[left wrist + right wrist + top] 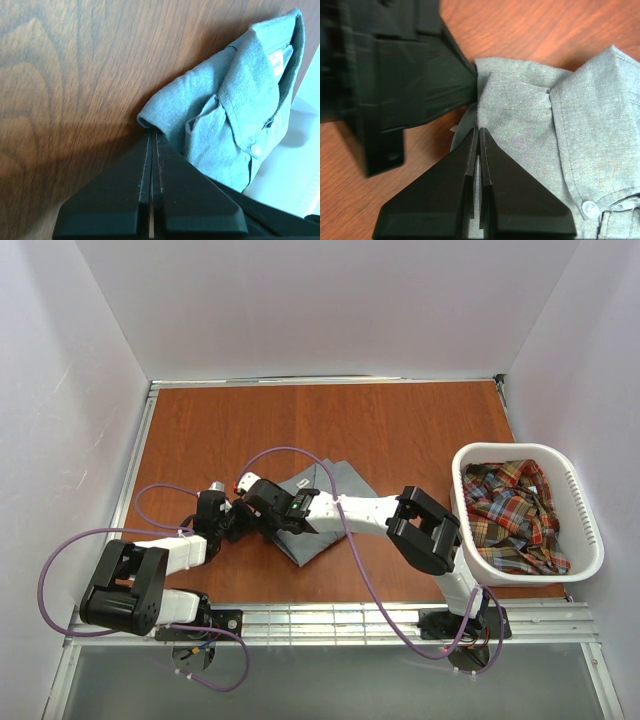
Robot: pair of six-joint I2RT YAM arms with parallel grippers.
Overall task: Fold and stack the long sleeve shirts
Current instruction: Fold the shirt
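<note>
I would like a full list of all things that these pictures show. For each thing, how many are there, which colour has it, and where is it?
grey shirt: one, plain grey, folded, on the table near its middle
plaid shirt: one, red, navy and yellow, crumpled inside the laundry basket
laundry basket: one, white, slotted, at the table's right edge
table: one, brown wood, under everything
walls: three, white, around the table
cables: several, purple, looping along the arms
arms: two, black and white, bases at the near edge, both reaching to the grey shirt
left fingers: two, black, shut, tips at the shirt's folded edge
right fingers: two, black, shut on a fold of the grey shirt
</note>
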